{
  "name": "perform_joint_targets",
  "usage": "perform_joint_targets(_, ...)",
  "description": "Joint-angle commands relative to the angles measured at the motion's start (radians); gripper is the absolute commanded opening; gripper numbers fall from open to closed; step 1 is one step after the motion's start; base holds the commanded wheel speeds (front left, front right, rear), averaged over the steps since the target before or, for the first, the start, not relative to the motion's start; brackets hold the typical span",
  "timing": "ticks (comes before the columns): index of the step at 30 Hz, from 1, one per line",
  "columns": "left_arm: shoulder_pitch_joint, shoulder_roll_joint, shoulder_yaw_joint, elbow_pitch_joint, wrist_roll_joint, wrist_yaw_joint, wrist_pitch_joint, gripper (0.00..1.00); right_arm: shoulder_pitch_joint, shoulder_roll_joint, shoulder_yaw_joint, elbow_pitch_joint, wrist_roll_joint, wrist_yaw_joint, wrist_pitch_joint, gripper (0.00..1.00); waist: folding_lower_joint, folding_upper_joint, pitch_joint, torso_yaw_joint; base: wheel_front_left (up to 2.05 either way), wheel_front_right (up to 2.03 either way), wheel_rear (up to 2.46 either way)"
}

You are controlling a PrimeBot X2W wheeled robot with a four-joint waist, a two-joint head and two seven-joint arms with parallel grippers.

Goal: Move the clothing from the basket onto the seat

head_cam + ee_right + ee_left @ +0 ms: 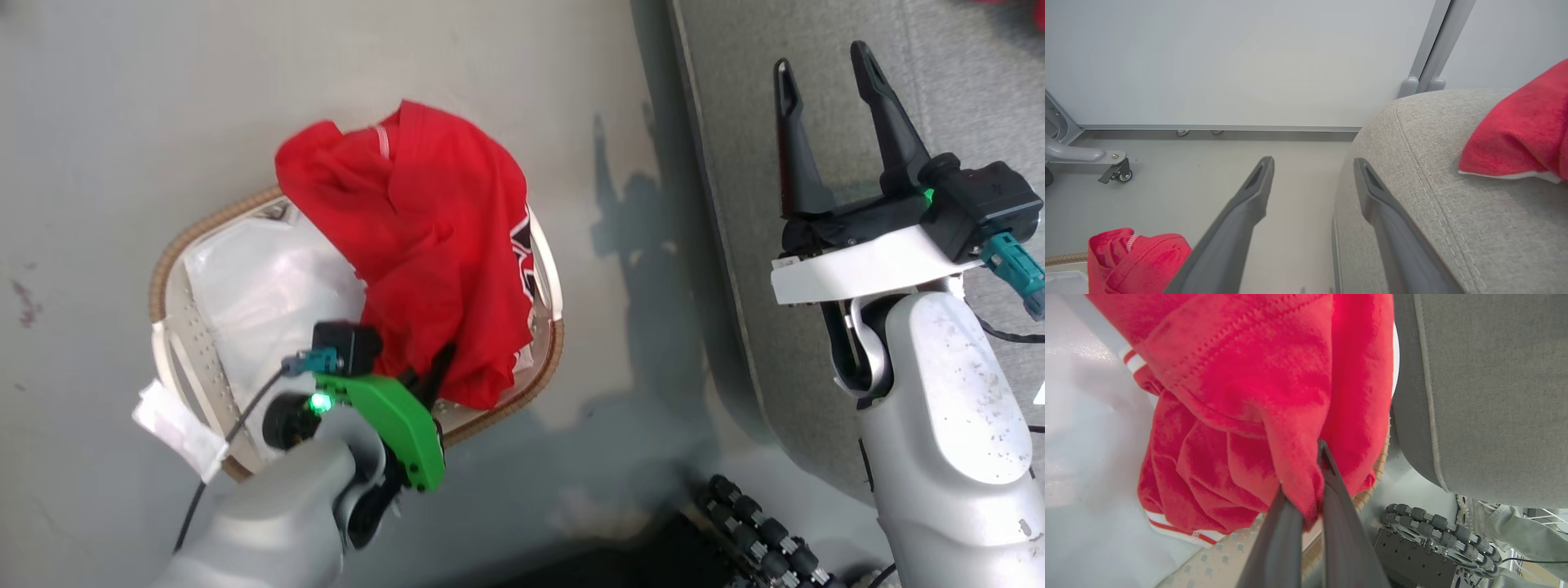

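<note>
BASKET TO SOFA: The robot's left hand (1304, 486), its two long dark fingers pressed together on a fold of a bright red soft fabric garment (433, 229), pinches the cloth at the near edge of an oval white perforated plastic basket (189, 347) with a brown woven rim. The garment is heaped over the basket's far and right side and spills across the rim, with dark lettering showing at the right edge. A white plastic liner (261, 278) lies bare across the basket's left half. White-striped trim shows low in the pile, though whether it belongs to the same piece cannot be told.

The right hand (824, 61), fingers spread and holding nothing, hangs well to the basket's right, over the large grey fabric-upholstered seat cushion (735, 122) that stands just beside the basket. A second red piece with white trim (1515, 134) already lies on the seat.

The cloth looks light, limp and easily bunched. It will likely hang long from this single pinch, trail over the rim and perhaps drag the loose liner. A thin fold may slip, so a thicker gather or stitched hem seems the surer hold.
</note>
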Motion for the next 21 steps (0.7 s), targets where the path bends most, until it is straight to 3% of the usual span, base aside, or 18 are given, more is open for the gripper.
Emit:
perform_joint_targets(1,0.034,-0.005,-0.003,-0.001,-0.012,-0.003,-0.009,0.00,0.019,-0.003,-0.002,0.011,-0.004,-0.001,0.000,1.00,-0.0001,0.0000,-0.091,0.022,0.00,0.00,0.00)
perform_joint_targets(8,0.119,-0.025,0.056,-0.023,0.018,-0.003,-0.006,0.00,0.051,-0.003,0.003,0.051,-0.022,-0.001,0.000,1.00,-0.0001,0.0000,-0.227,0.060,0.00,0.00,0.00)
perform_joint_targets(21,0.269,-0.055,0.217,-0.091,0.222,-0.003,-0.006,0.00,0.165,-0.004,-0.012,0.121,-0.033,-0.001,0.000,1.00,-0.0001,0.0000,-0.476,0.121,0.00,0.00,0.00)
